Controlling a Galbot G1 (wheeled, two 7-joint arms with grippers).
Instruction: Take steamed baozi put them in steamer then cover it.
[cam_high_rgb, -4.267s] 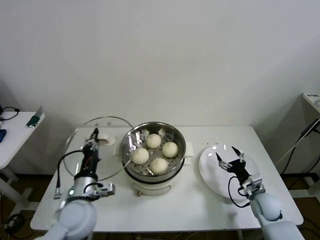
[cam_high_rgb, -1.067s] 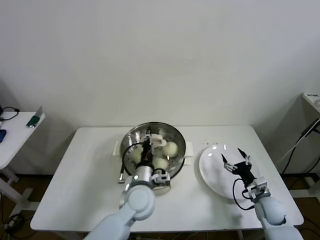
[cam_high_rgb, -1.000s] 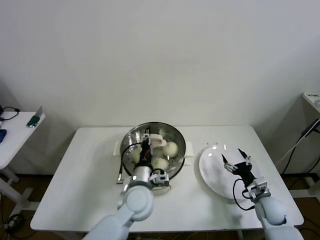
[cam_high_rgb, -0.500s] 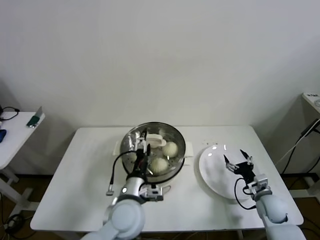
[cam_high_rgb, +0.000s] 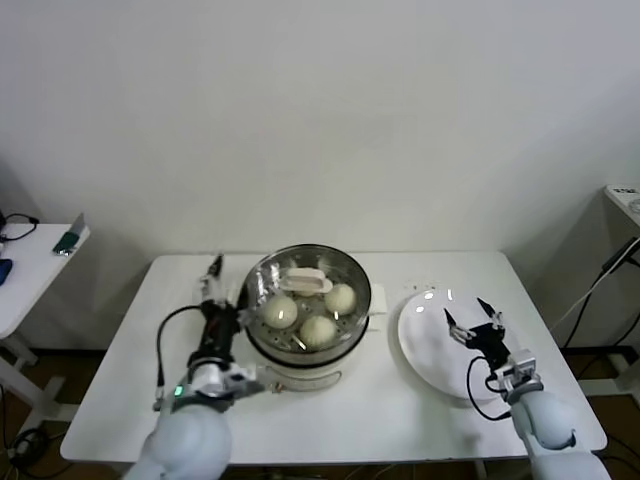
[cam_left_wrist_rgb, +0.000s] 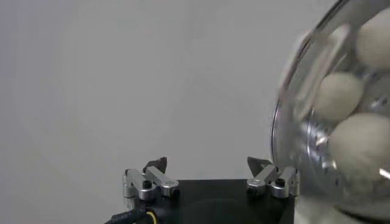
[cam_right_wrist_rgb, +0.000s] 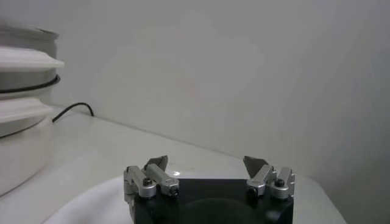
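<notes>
The steamer (cam_high_rgb: 262, 283) stands mid-table with the clear glass cover (cam_high_rgb: 352, 277) resting on it, cream handle (cam_high_rgb: 305, 281) on top. Three baozi (cam_high_rgb: 280, 311) show through the glass; a fourth is hidden under the handle. My left gripper (cam_high_rgb: 213, 269) is open and empty just left of the steamer, apart from it. In the left wrist view the gripper (cam_left_wrist_rgb: 208, 164) is open, with the covered steamer (cam_left_wrist_rgb: 304, 140) and baozi (cam_left_wrist_rgb: 359, 143) beside it. My right gripper (cam_high_rgb: 474, 316) is open and empty above the plate; it also shows in the right wrist view (cam_right_wrist_rgb: 206, 161).
A flat white plate (cam_high_rgb: 430, 350) lies right of the steamer, also in the right wrist view (cam_right_wrist_rgb: 91, 201). The steamer shows at that view's edge (cam_right_wrist_rgb: 24, 103). A small side table (cam_high_rgb: 30, 265) with a teal object stands far left.
My left gripper carried the cover from the table's left onto the steamer, let go of the handle and drew back to the steamer's left. The right gripper barely moved.
</notes>
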